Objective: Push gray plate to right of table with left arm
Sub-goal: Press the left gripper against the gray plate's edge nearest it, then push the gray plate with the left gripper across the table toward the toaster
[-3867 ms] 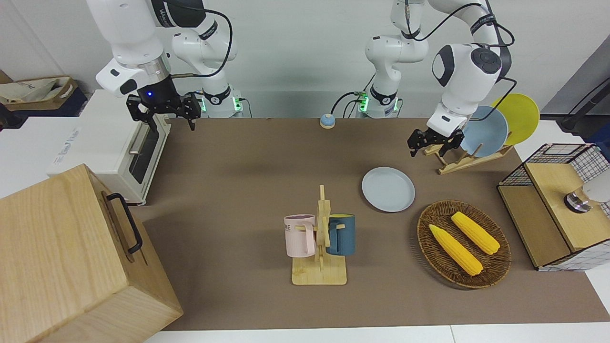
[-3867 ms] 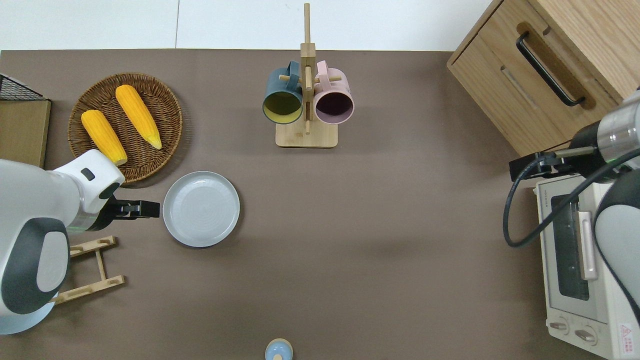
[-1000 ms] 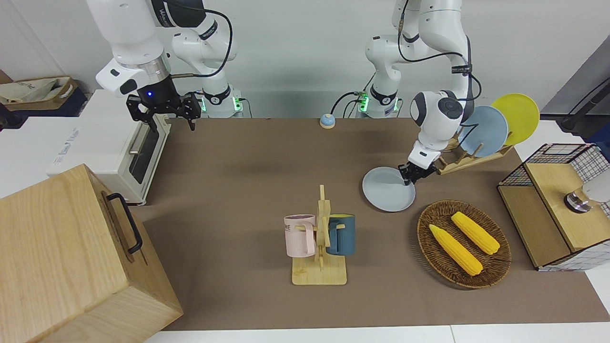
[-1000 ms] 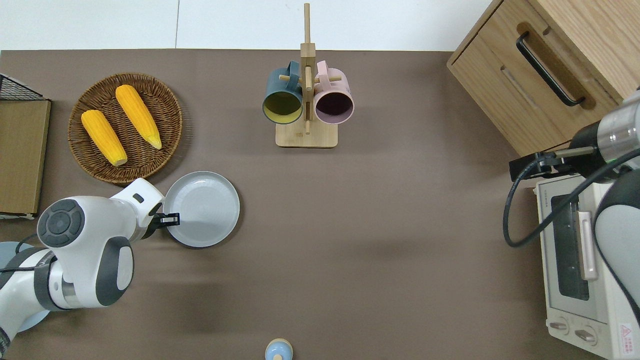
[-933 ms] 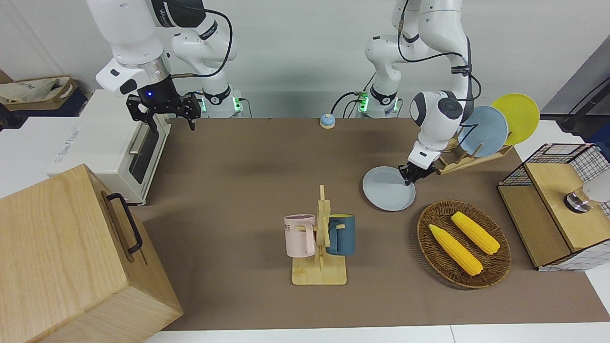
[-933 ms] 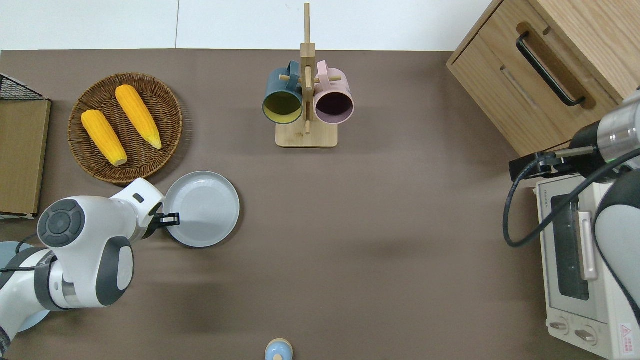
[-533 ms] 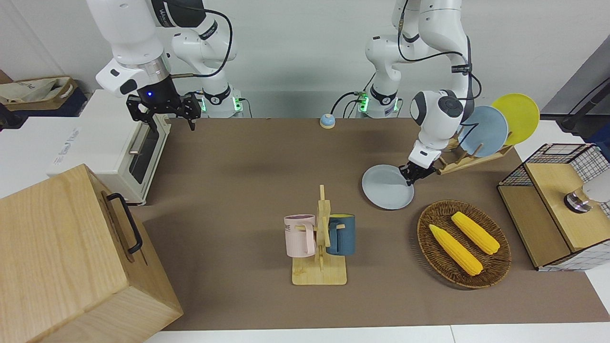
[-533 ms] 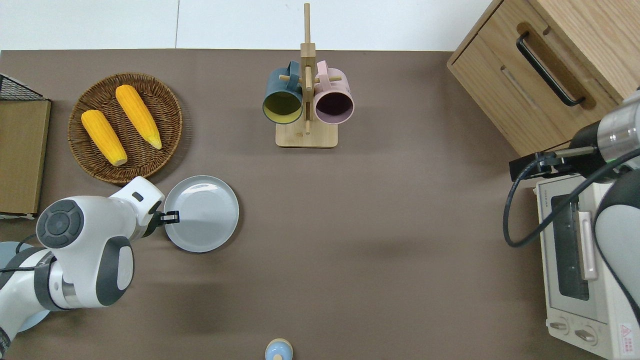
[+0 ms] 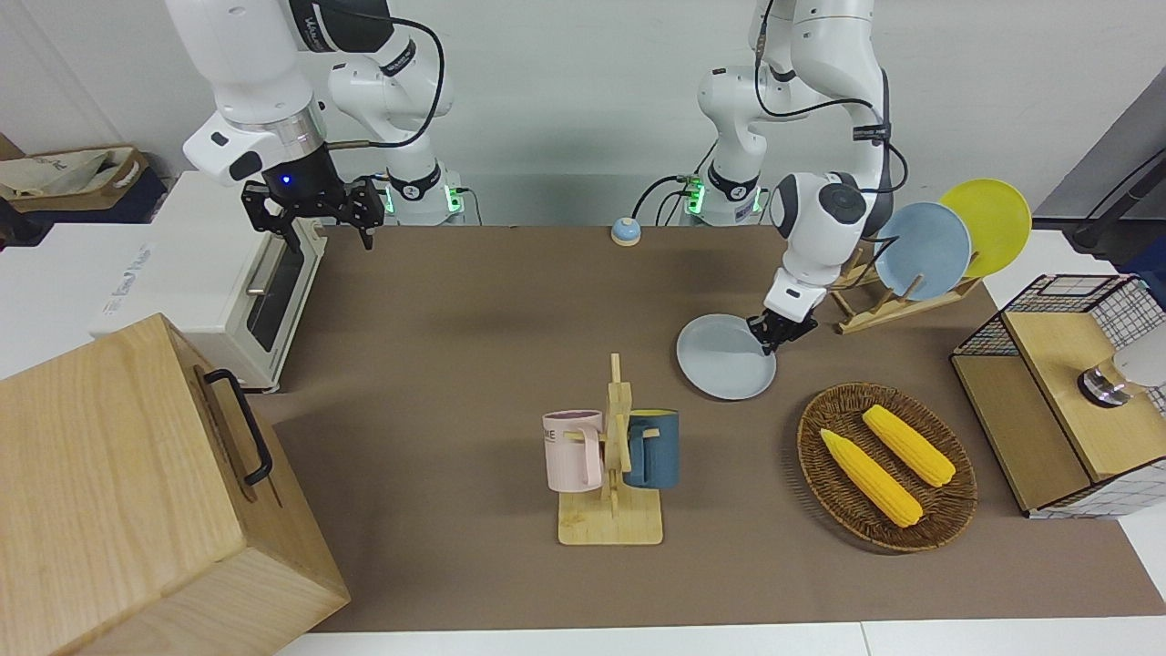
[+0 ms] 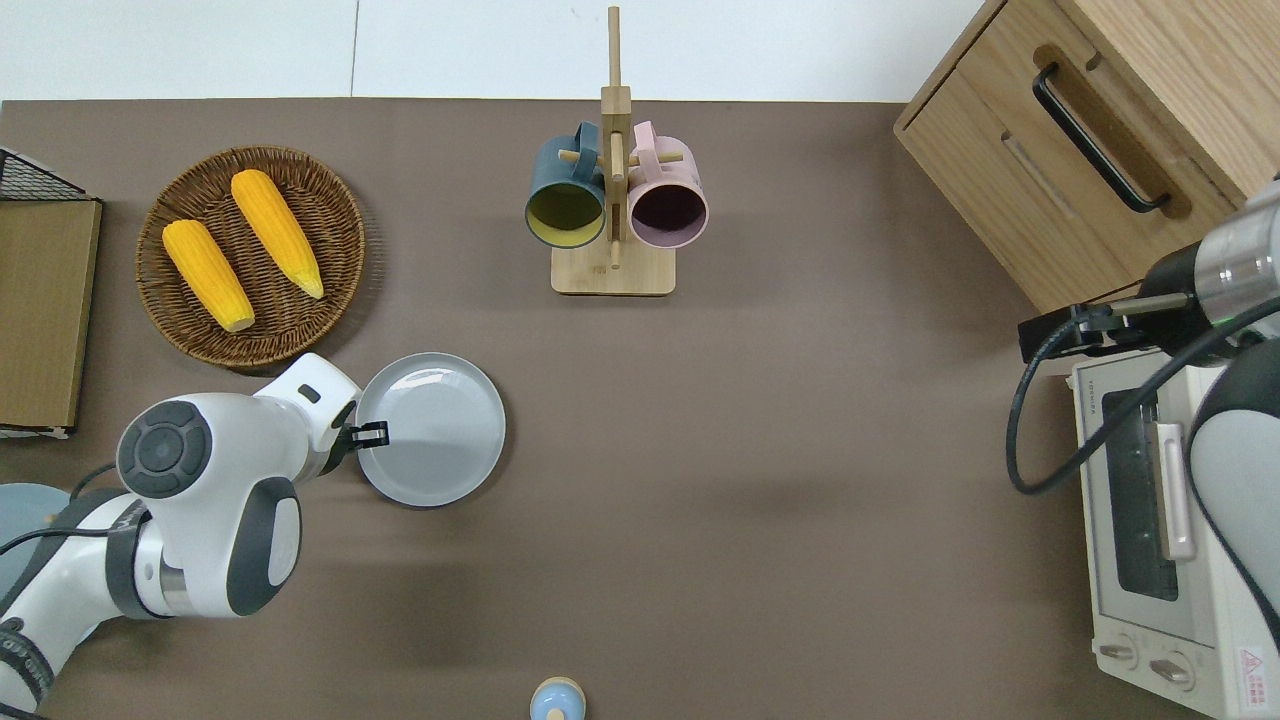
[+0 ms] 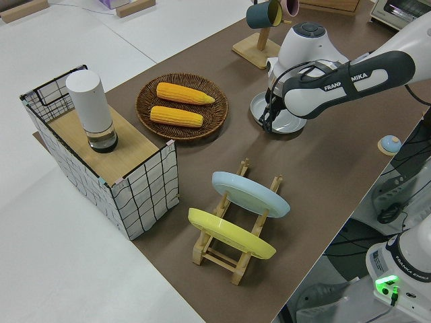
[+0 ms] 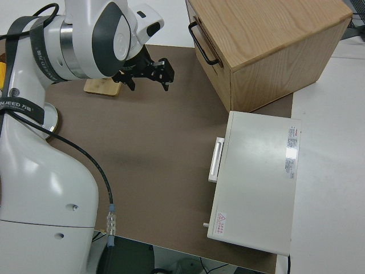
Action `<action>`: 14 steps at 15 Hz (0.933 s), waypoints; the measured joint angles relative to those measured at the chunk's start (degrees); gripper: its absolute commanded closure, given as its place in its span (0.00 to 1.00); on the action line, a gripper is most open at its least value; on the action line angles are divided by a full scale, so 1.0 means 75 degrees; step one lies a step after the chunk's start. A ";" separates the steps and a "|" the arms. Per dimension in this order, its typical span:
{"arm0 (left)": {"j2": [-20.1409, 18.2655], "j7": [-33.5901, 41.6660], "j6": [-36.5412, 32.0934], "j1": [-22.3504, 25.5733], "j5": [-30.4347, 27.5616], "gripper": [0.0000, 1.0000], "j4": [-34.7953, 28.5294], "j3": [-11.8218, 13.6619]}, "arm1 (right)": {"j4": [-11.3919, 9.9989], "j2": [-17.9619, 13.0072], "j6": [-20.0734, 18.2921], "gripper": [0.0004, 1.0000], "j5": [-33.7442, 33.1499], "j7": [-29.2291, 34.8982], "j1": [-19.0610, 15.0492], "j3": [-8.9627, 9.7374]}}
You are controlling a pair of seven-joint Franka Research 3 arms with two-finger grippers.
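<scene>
The gray plate [image 9: 724,360] [image 10: 435,430] [image 11: 286,120] lies flat on the brown table [image 10: 750,450], nearer to the robots than the wicker basket. My left gripper [image 9: 772,335] [image 10: 370,434] [image 11: 269,123] is down at the plate's rim, on the edge toward the left arm's end of the table, and touches it. The wrist hides part of that rim. My right gripper [image 9: 314,214] [image 12: 148,80] is parked, open and holding nothing.
A mug stand [image 10: 612,270] with two mugs stands farther out at mid-table. The wicker basket [image 10: 330,230] holds two corn cobs. A dish rack [image 9: 911,292], a wire crate [image 9: 1066,401], a toaster oven [image 10: 1150,520], a wooden cabinet [image 10: 1100,120] and a small bell [image 10: 557,700] ring the mat.
The left gripper came down to the plate's rim. In the last second it slid toward the right arm's end of the table, and the plate moved a short way with it.
</scene>
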 measured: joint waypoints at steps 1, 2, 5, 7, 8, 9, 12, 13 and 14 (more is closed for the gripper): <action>0.0001 -0.0162 0.0000 -0.0133 0.0000 1.00 0.0000 -0.0010 | 0.0000 0.0000 0.0000 0.02 0.0000 0.0000 0.0000 0.0000; 0.0007 -0.0315 0.0000 -0.0255 0.0000 1.00 0.0000 -0.0013 | 0.0000 0.0000 0.0000 0.02 0.0000 0.0000 0.0000 0.0000; 0.0013 -0.0709 0.0007 -0.0502 0.0000 1.00 0.0000 -0.0017 | 0.0000 0.0000 0.0000 0.02 0.0000 0.0000 0.0000 0.0000; 0.0018 -0.1108 0.0017 -0.0761 0.0000 1.00 0.0000 -0.0017 | 0.0000 0.0000 0.0000 0.02 0.0000 0.0000 0.0000 0.0000; 0.0028 -0.1350 0.0030 -0.0934 0.0000 1.00 0.0000 -0.0020 | 0.0000 0.0000 0.0000 0.02 0.0000 0.0000 0.0000 0.0000; 0.0036 -0.1609 0.0051 -0.1131 0.0000 1.00 0.0001 -0.0021 | 0.0000 0.0000 0.0000 0.02 0.0000 0.0000 0.0000 0.0000; 0.0094 -0.2469 0.0244 -0.1789 0.0000 1.00 0.0009 -0.0031 | 0.0000 0.0000 0.0000 0.02 0.0000 0.0000 0.0000 0.0000; 0.0119 -0.2695 0.0304 -0.1965 0.0001 1.00 0.0025 -0.0031 | 0.0000 0.0000 0.0000 0.02 0.0000 0.0000 0.0000 0.0000; 0.0148 -0.2938 0.0327 -0.2152 0.0000 1.00 0.0061 -0.0034 | 0.0000 0.0000 0.0000 0.02 0.0000 0.0000 0.0000 0.0000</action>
